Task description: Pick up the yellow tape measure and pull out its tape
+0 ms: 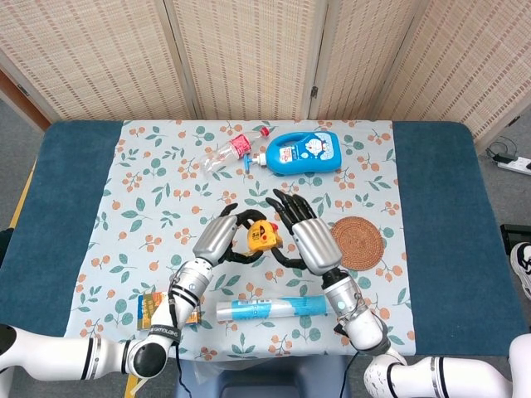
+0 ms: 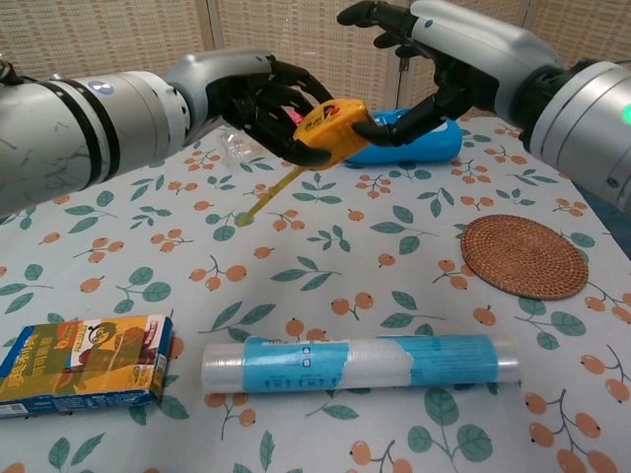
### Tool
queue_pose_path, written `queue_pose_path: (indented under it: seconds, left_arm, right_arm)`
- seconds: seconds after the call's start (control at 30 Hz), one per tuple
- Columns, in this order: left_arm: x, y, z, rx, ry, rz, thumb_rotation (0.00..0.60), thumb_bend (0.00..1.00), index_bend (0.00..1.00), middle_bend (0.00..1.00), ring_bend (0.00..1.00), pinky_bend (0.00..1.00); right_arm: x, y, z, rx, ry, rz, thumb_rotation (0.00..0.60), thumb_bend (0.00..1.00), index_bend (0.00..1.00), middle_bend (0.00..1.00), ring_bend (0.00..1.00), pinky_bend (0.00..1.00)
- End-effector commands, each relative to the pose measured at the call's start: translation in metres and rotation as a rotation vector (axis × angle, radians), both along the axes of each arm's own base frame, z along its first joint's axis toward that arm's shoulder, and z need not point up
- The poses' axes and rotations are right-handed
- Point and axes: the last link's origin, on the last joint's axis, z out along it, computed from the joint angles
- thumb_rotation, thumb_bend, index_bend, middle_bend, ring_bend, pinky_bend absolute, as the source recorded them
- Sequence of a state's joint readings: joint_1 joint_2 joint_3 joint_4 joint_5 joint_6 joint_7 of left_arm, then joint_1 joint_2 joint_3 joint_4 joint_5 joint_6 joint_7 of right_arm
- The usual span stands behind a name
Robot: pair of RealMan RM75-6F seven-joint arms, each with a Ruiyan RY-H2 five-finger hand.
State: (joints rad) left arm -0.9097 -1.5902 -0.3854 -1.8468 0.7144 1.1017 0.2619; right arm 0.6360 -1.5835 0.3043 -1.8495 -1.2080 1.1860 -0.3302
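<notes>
Chest view: your left hand (image 2: pixel 258 101) grips the yellow plastic tape measure case (image 2: pixel 331 129) above the flowered tablecloth (image 2: pixel 345 246), well off the table.
Tape: a short yellow strap (image 2: pixel 268 197) hangs down and to the left from the case, but the tape is not yet pulled out.
Right hand (image 2: pixel 439 69): your thumb reaches the right side of the case and the other fingers are spread above it; I cannot tell whether it pinches anything.
Step in hand: judged from this, get the tape's tip between thumb and finger first, since it is on the right hand's side. Hold the case steady and draw straight out, not sideways.
Risk: a loose pinch would likely let the tape spring back.
Count, left to right: one colourful flat carton (image 2: pixel 84 363), one clear plastic bottle (image 1: pixel 233 152), one tape measure, one blue-wrapped roll (image 2: pixel 360 364), one blue detergent bottle (image 1: pixel 303 152), one round woven coaster (image 2: pixel 525 256).
</notes>
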Motion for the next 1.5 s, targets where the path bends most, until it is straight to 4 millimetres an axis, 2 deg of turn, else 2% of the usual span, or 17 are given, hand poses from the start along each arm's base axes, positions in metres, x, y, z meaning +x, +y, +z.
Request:
queue_pose_path:
  seconds: [0.03, 0.57, 0.63, 0.8, 0.97, 1.23, 1.5]
  left_arm:
    - [-0.002, 0.001, 0.001, 0.004, -0.001, 0.005, 0.600, 0.40, 0.54, 0.52, 0.38, 0.05]
    - [-0.013, 0.008, -0.001, 0.020, -0.015, 0.029, 0.600, 0.41, 0.54, 0.52, 0.38, 0.06]
    - [-0.013, 0.008, -0.001, 0.022, -0.018, 0.029, 0.600, 0.41, 0.54, 0.52, 0.38, 0.06]
    - [-0.013, 0.009, 0.001, 0.024, -0.021, 0.028, 0.600, 0.41, 0.54, 0.52, 0.38, 0.05]
    - [-0.012, 0.009, 0.001, 0.026, -0.019, 0.025, 0.600, 0.41, 0.54, 0.52, 0.37, 0.06]
    - [-0.012, 0.010, 0.001, 0.031, -0.016, 0.024, 0.600, 0.41, 0.54, 0.52, 0.37, 0.05]
    - [-0.014, 0.012, 0.001, 0.035, -0.012, 0.030, 0.600, 0.41, 0.54, 0.52, 0.37, 0.06]
  right_arm:
    - [-0.001, -0.001, 0.001, -0.009, 0.003, -0.007, 0.600, 0.40, 0.00, 0.00, 0.00, 0.00]
    - [-0.009, -0.010, 0.016, -0.085, 0.015, -0.067, 0.600, 0.40, 0.00, 0.00, 0.02, 0.00]
    - [-0.008, -0.012, 0.016, -0.082, 0.015, -0.078, 0.600, 0.40, 0.04, 0.03, 0.04, 0.00]
    - [-0.007, -0.014, 0.015, -0.053, 0.012, -0.100, 0.600, 0.40, 0.25, 0.13, 0.10, 0.00]
    - [-0.004, -0.016, 0.015, -0.045, 0.011, -0.113, 0.600, 0.40, 0.40, 0.19, 0.14, 0.00]
    - [0.000, -0.017, 0.015, -0.038, 0.005, -0.120, 0.600, 0.41, 0.51, 0.25, 0.18, 0.01]
    - [0.000, -0.018, 0.015, -0.046, 0.007, -0.131, 0.600, 0.56, 0.61, 0.33, 0.22, 0.01]
